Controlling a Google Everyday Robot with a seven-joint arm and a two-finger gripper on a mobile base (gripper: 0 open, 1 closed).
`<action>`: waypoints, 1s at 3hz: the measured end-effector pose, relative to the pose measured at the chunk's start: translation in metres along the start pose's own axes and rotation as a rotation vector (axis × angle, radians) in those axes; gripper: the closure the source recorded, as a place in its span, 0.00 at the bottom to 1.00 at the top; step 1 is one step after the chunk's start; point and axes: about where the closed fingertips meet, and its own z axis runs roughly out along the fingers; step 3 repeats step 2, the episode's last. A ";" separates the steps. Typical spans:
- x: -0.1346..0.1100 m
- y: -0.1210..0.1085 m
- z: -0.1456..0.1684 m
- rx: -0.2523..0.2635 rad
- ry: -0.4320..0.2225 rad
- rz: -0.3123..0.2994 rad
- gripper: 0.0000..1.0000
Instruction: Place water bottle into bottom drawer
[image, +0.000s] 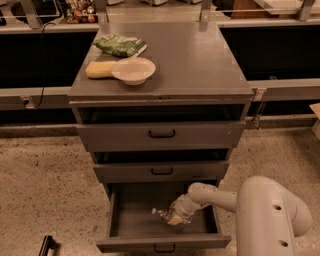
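Observation:
The bottom drawer (135, 235) of the grey cabinet is pulled open. My white arm reaches into it from the right. The gripper (174, 216) is low inside the drawer, toward its right half, and is opening around the water bottle (161, 213). The clear bottle lies roughly level, its white-capped end sticking out to the left of the gripper, close to the drawer floor. I cannot tell whether it touches the floor. Most of the bottle's body is hidden by the gripper.
Two grey drawers (160, 134) above are shut or nearly shut. On the cabinet top stand a white bowl (133, 70), a yellow sponge (98, 69) and a green bag (119, 45). My arm's large white shoulder (270, 215) is to the right of the drawer. A dark object (46, 246) lies on the speckled floor at left.

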 end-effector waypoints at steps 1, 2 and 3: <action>0.000 0.002 0.002 -0.005 -0.001 0.000 0.13; 0.000 0.004 0.004 -0.008 -0.001 0.000 0.00; 0.000 0.004 0.004 -0.008 -0.001 0.000 0.00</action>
